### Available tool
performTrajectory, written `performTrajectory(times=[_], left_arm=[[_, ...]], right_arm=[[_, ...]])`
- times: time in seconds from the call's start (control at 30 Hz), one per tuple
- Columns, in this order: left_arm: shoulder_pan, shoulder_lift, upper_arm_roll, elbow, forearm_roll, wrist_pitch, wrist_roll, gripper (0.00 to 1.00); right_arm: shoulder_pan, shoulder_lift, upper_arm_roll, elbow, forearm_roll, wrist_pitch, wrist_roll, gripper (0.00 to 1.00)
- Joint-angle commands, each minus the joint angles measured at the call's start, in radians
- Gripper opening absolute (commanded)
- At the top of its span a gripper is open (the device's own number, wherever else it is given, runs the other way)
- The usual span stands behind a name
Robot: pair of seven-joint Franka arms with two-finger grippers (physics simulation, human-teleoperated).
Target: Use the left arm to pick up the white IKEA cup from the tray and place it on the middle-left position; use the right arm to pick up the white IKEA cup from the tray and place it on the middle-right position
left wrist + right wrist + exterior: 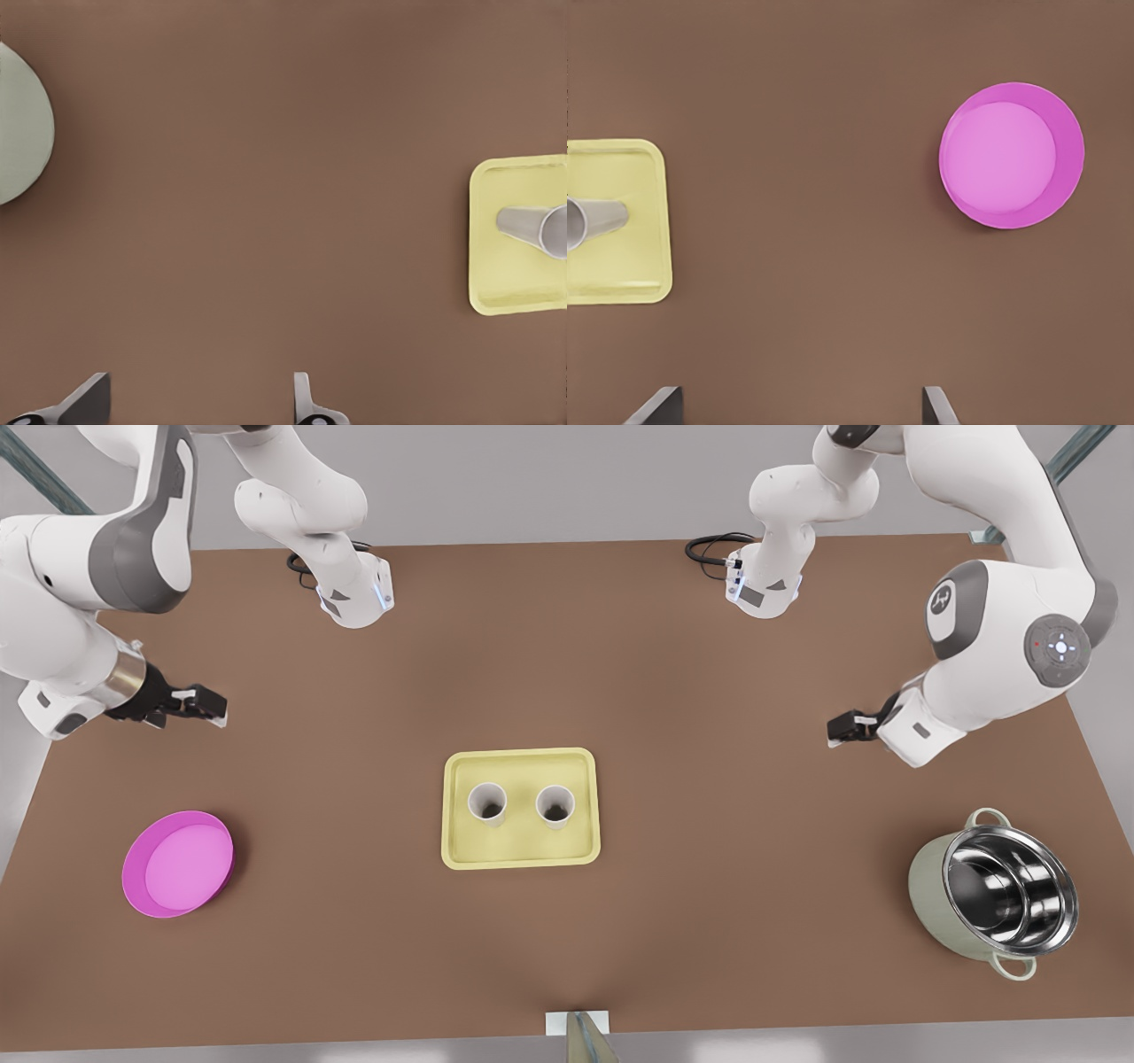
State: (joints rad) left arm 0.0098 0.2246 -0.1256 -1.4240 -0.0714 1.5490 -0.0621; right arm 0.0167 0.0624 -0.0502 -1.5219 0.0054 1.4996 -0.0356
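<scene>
Bench (709,691): one, brown.
Tray (521,859): one, pale yellow.
White cups: two, both upright on the tray: first white cup (487,803), second white cup (555,805).
Pink dish (177,864): one, well apart from the tray.
Pot (992,895): one, pale green with a steel inside, well apart from the tray on its other side. Two handles.
Arms: two.
Grippers: two, left gripper (839,731) on the pot's side of the tray, right gripper (211,708) on the dish's side.
Fingers (89,403): two per gripper, four in all, each pair spread apart.
Dark cable loops beyond the tray: apparently two.
</scene>
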Motion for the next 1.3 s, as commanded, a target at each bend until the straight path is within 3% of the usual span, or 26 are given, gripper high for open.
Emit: performTrajectory(times=[0.0,0.2,0.43,0.57,0.63,0.83,0.9,1.27], left_arm=[[-0.005,-0.001,0.0,-0.004,-0.01,0.125,-0.028,1.0],[0.016,0.056,0.004,0.007,0.004,0.117,-0.018,1.0],[0.009,0.087,0.003,0.016,0.004,0.16,-0.027,1.0],[-0.263,0.14,0.0,0.016,0.016,0.263,-0.275,1.0],[-0.327,0.266,-0.002,0.117,0.038,0.29,-0.433,1.0],[-0.438,0.387,0.0,0.12,0.108,0.414,-0.656,1.0],[-0.485,0.406,0.0,0.12,0.144,0.431,-0.752,1.0],[-0.594,0.484,0.0,0.116,0.157,0.576,-0.88,1.0]], right_arm=[[0.005,0.002,0.0,-0.004,-0.001,0.083,-0.013,1.0],[0.075,0.06,-0.002,-0.004,0.011,0.109,0.046,1.0],[0.359,0.25,-0.002,-0.003,0.048,0.33,0.321,1.0],[0.493,0.338,-0.002,0.002,0.05,0.468,0.456,1.0],[0.5,0.381,0.023,0.003,0.051,0.518,0.479,1.0],[0.52,0.493,0.041,-0.007,0.053,0.544,0.491,1.0],[0.49,0.497,0.044,-0.038,0.179,0.545,0.367,1.0],[0.473,0.508,0.033,-0.109,0.166,0.626,0.342,1.0]])
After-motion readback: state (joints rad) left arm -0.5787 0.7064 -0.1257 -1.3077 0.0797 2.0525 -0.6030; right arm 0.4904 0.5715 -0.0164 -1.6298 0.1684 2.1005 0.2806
